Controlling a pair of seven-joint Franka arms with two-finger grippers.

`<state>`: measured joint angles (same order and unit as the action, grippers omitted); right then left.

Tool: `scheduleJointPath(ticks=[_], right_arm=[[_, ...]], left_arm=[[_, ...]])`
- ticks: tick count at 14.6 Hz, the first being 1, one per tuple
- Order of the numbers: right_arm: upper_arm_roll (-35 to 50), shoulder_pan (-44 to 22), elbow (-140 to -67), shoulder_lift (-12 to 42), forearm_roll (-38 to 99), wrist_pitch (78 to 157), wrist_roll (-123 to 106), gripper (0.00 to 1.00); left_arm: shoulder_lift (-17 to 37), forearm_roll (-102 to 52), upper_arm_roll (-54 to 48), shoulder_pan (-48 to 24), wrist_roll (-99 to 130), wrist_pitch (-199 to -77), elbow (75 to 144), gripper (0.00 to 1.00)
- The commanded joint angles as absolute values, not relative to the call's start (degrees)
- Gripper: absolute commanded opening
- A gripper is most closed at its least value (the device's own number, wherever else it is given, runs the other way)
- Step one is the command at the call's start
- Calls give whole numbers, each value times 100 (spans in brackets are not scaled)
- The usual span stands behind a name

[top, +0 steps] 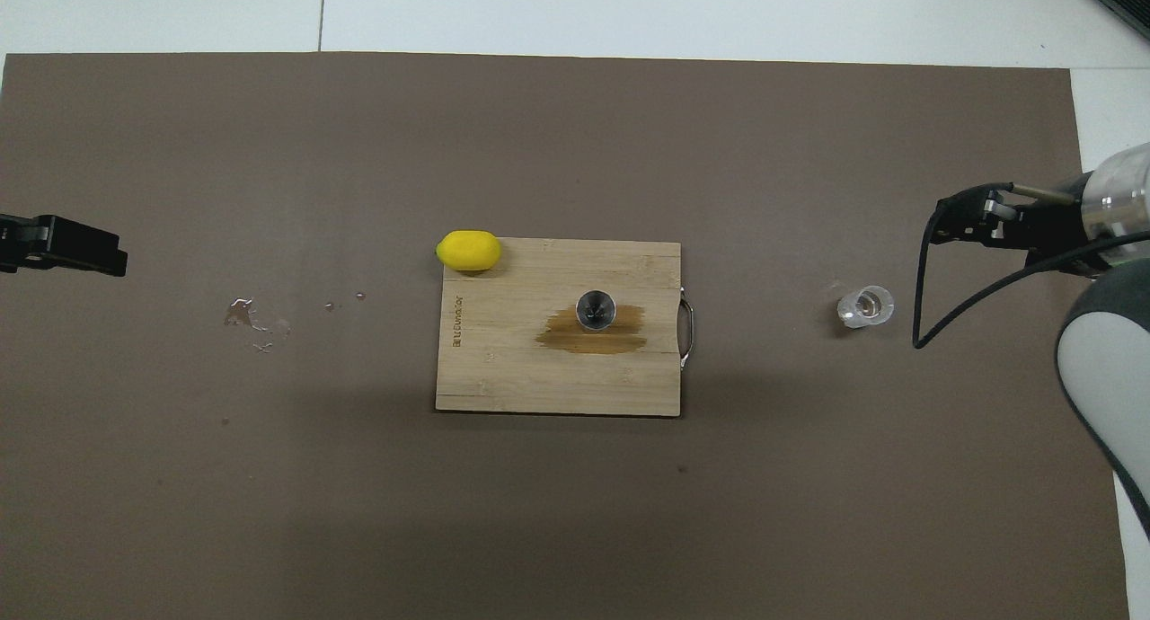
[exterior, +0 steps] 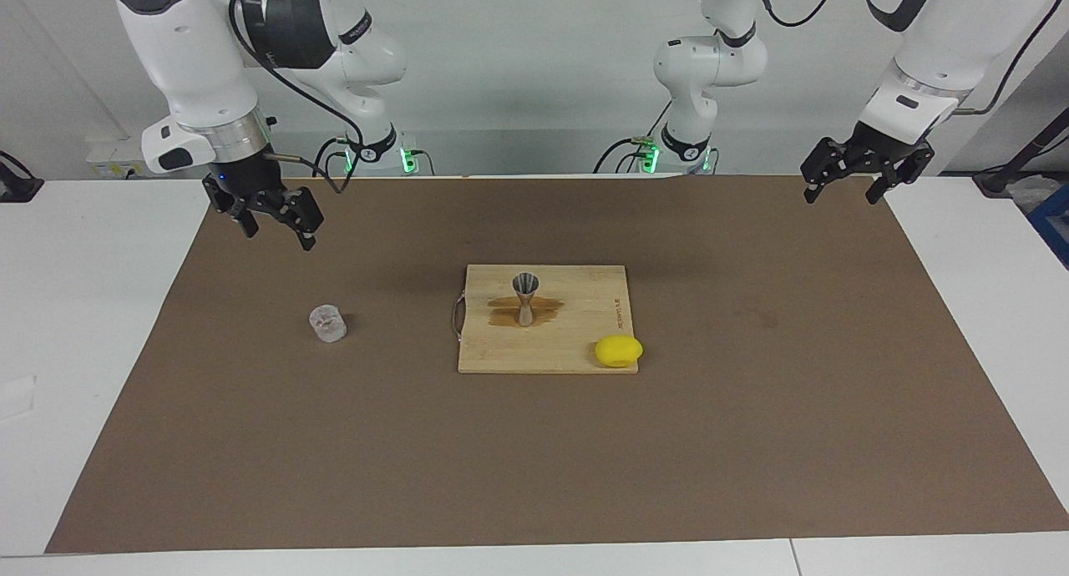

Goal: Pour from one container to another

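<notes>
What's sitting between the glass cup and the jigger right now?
Only bare brown mat and cutting board edge lie between the glass cup and the jigger, clearest in the overhead view.
</notes>
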<state>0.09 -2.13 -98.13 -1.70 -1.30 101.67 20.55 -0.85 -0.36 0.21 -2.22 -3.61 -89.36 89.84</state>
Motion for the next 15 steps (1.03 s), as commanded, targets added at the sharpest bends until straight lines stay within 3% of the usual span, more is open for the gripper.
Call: scheduleJointPath(ticks=[1, 15], right_arm=[[35, -105, -9440, 9, -132, 9888, 1803, 99], [35, -149, -9589, -70, 8, 9703, 1679, 99]], left_arm=[[-79, 70, -9, -202, -299, -8938, 8903, 100], [-105, 53, -18, -123, -299, -8930, 8982, 100]])
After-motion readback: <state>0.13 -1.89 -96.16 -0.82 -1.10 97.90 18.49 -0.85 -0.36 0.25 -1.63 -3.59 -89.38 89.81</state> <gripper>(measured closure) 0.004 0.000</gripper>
